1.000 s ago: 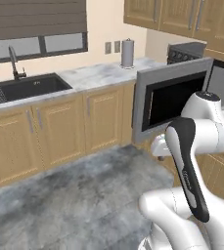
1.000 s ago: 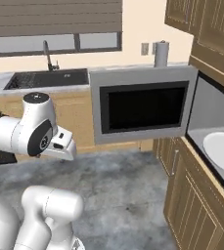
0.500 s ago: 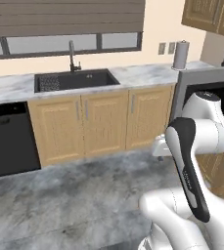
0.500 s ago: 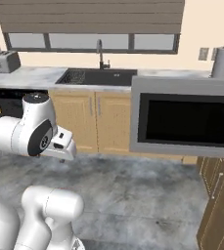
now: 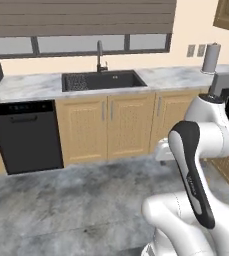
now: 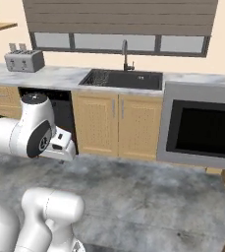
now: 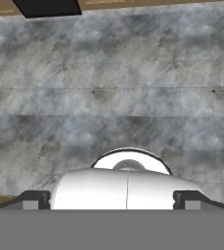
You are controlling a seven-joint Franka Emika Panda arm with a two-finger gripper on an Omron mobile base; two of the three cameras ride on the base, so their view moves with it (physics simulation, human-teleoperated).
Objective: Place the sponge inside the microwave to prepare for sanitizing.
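Mottled grey floor (image 7: pixel 133 97) under the tool, grey-marbled white tabletop (image 5: pixel 31 87), black sink (image 5: pixel 103 80), light wood cabinets (image 5: pixel 106 127).

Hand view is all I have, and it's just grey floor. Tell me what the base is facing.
Observer: A black sink set in a marble counter.
Operator: Locate the appliance I'm to load.
Observer: The microwave, with a grey frame and a black window, is at the right edge of the right base view, right of the sink.
Operator: Now name what's left of the sink.
Observer: A black dishwasher under the counter.
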